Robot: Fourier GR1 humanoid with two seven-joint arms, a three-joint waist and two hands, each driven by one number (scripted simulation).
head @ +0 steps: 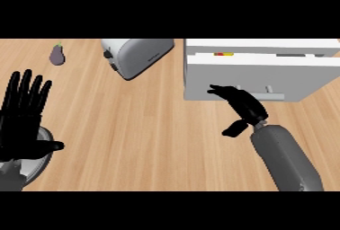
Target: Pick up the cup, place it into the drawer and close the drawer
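The white drawer unit [266, 47] stands at the back right. Its drawer front [305, 78] sits a little out from the body, leaving a narrow gap on top. In that gap shows a sliver of red and yellow [224, 54]; I cannot tell whether it is the cup. My right hand [242, 104] is open, with its straight fingers against the left part of the drawer front, beside the grey handle [272, 95]. My left hand [23, 114] rests open at the left edge, fingers up, holding nothing.
A silver toaster [136, 56] stands at the back middle, just left of the drawer unit. A purple eggplant [58, 55] lies at the back left. A grey plate [38, 164] sits partly under my left hand.
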